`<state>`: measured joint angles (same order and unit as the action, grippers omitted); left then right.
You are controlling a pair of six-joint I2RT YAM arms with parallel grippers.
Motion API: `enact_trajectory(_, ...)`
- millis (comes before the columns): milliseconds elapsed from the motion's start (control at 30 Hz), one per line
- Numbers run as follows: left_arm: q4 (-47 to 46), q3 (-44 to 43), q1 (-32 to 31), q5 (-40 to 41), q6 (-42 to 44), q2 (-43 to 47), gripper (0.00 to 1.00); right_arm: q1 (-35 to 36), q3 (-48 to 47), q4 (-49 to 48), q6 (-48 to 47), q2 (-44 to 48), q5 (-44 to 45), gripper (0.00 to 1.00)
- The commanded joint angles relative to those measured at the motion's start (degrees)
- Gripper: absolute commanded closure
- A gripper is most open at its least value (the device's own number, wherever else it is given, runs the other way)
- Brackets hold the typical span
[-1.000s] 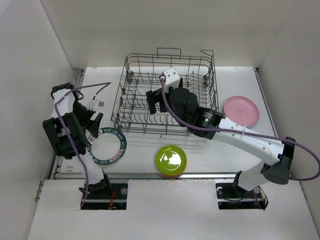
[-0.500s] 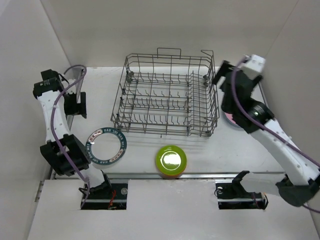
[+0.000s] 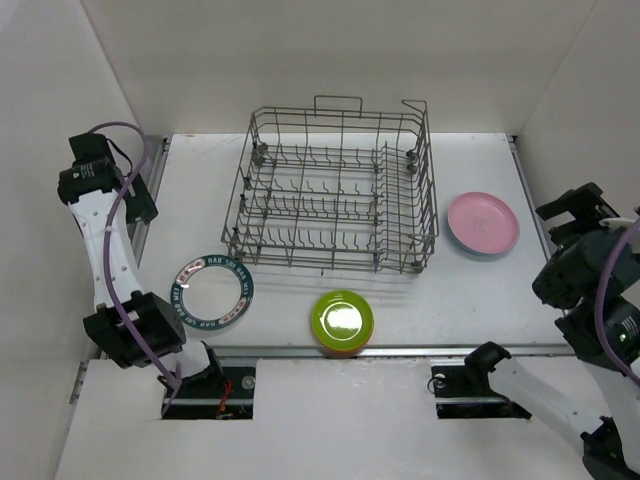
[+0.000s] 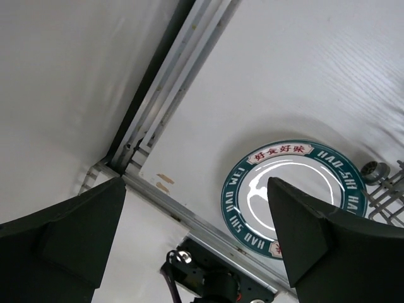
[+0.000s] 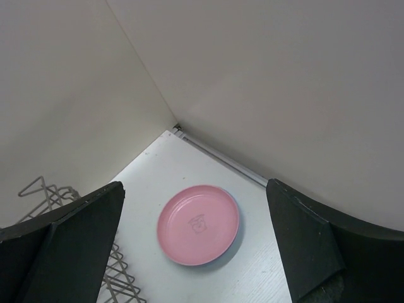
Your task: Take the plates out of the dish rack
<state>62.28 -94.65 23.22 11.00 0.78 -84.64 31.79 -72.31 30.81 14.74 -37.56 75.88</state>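
Observation:
The grey wire dish rack [image 3: 340, 190] stands at the table's middle with no plate in it. A pink plate [image 3: 482, 221] lies flat to its right, with a blue rim showing under it. A lime green plate [image 3: 342, 319] sits on an orange one at the front. The white plate with a teal lettered rim [image 3: 212, 292] lies front left. My left gripper [image 3: 140, 198] is raised by the left wall, open and empty, and the left wrist view looks down on the lettered plate [image 4: 293, 189]. My right gripper [image 3: 578, 212] is open and empty at the far right, high over the pink plate [image 5: 199, 224].
White walls enclose the table on the left, back and right. A metal rail [image 4: 167, 95] runs along the left edge. A rack corner [image 5: 120, 278] shows at the lower left of the right wrist view. The arm bases [image 3: 210, 385] sit at the near edge.
My right arm has pulled out of the rack and swung up to the far right. My left arm has lifted from the lettered plate back toward the left wall. Both grippers stayed empty.

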Motion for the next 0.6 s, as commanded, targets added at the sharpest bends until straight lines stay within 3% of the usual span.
enact_trajectory(0,-0.93,-2.73,-0.02,1.57,-2.62,4.92,0.06,-0.33,-0.89,3.46,0.19,0.3,-2.14,0.0)
enact_trajectory(567,-0.93,0.17,-0.02,-2.65,-0.42,9.58,0.05,-0.33,-4.41,12.61,7.85,2.13,-6.88,0.0)
